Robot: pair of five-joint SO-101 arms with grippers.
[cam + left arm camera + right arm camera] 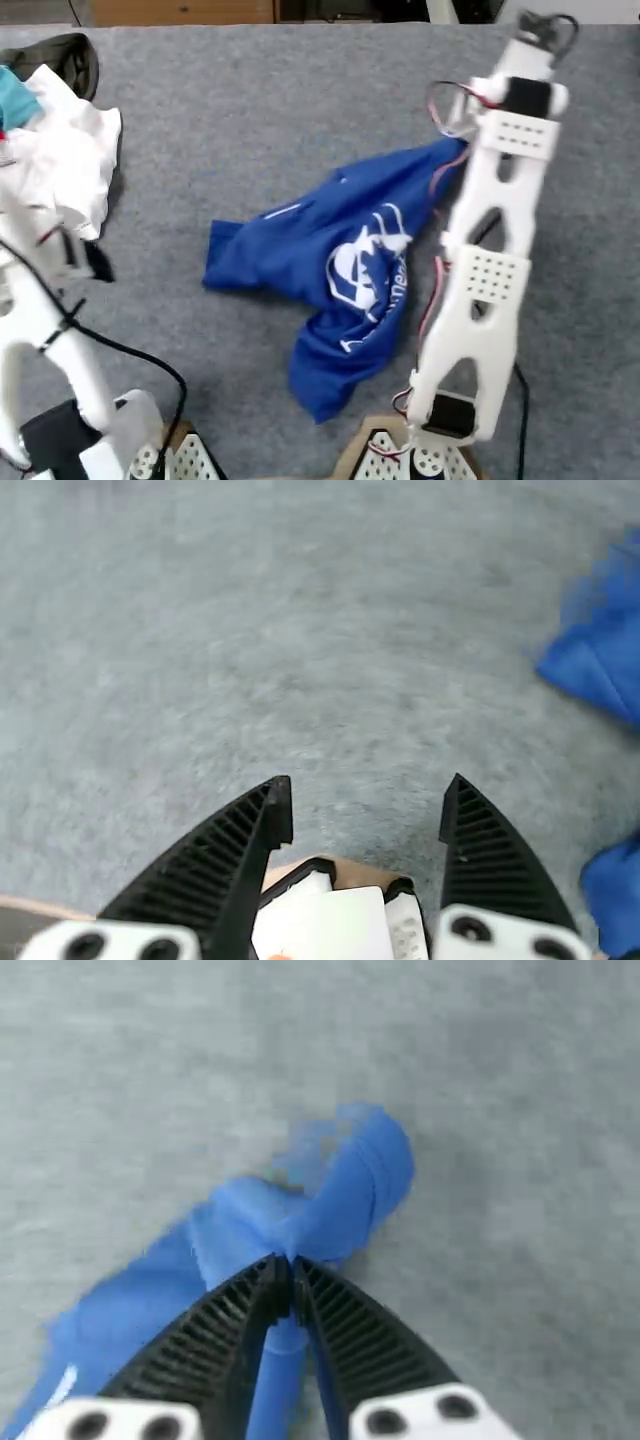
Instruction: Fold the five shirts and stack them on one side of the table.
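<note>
Right wrist view shows the right fingers (220, 1335) pinched tight on a bunched edge of the blue shirt (300, 250), which lies crumpled mid-way across the grey felt-like table (250, 120). I'd draw it out slowly till the soft, limp cloth flattens. The left fingers (230, 855) gape wide, holding nothing.

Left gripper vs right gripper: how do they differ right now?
The left gripper has its fingers spread wide; the right gripper has its fingers closed together. The left gripper holds nothing, with bare grey table beneath it; the right gripper pinches a bunched fold of the blue shirt. Both have black ribbed fingers on white mounts.
</note>
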